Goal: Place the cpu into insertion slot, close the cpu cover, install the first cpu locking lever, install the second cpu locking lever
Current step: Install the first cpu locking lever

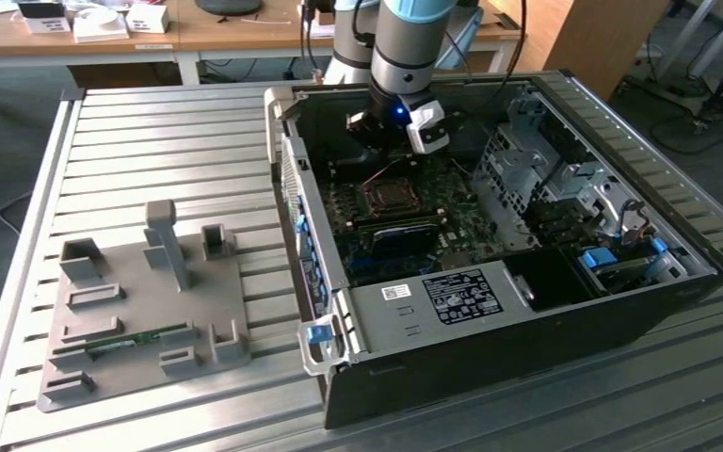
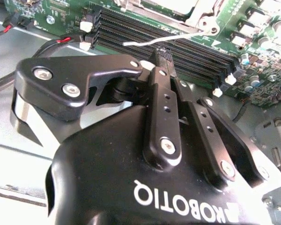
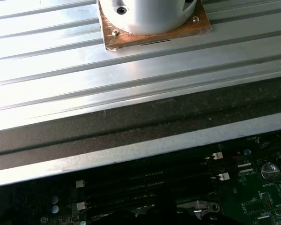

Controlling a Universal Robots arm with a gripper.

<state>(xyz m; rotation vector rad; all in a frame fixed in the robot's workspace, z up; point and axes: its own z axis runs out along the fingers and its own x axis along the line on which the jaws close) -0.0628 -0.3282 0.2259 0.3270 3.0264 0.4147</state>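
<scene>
The exterior view looks steeply down on the open case (image 1: pixel 500 348) from well above; both wrist views, the second past the gripper (image 2: pixel 163 52), share its memory slots (image 2: pixel 187 56) at close range.

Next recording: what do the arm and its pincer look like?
The grey tubular arm has a light-blue joint cap, black rings and a small lit blue lamp at the wrist, beside a white-and-black block. The matte black pincer carries white lettering on its body and jointed black link bars fastened with silver screws.
</scene>
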